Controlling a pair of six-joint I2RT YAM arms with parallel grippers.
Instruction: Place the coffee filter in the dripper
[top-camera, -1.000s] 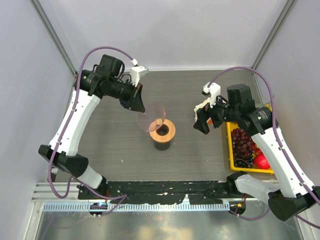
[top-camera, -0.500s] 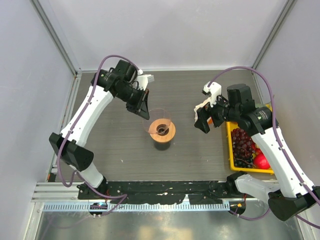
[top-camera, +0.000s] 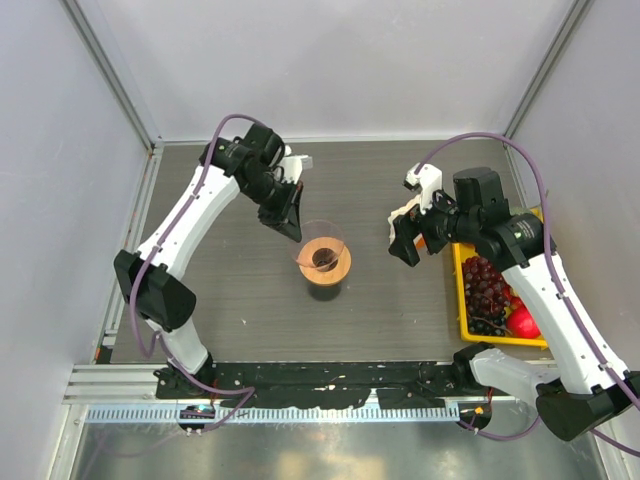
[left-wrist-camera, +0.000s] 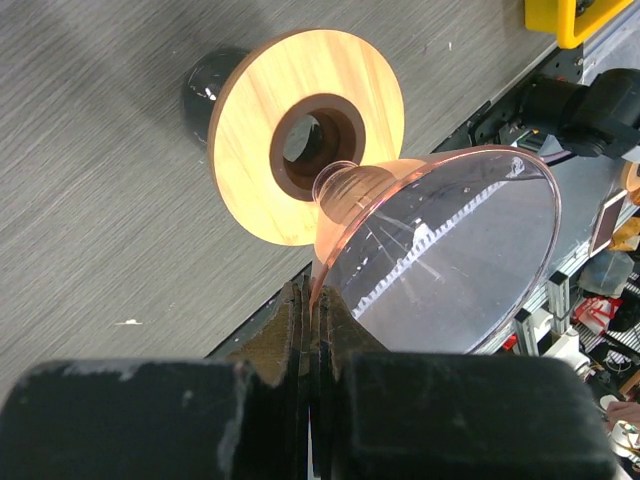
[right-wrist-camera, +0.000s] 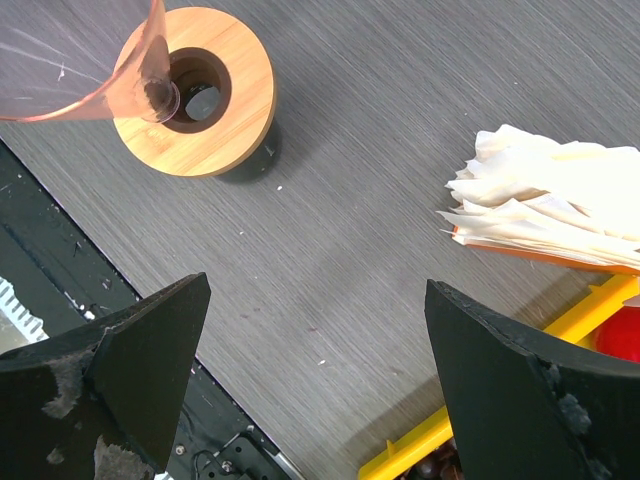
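Observation:
The dripper is in two pieces. Its clear funnel cone hangs tilted, and my left gripper is shut on its rim. The cone's narrow tip sits at the dark centre hole of the tan wooden ring, which stands on a dark base on the table. My right gripper hovers open to the right of the ring with nothing between its fingers. No single coffee filter shows; it is out of view.
A ruffled bunch of white paper filters lies by the right gripper. A yellow tray with dark grapes and a red fruit stands at the right edge. The arm bases line the near rail.
My left arm has moved down with the clear cone, bringing its tip from above the wooden ring onto the ring's centre hole. The right arm has not moved.

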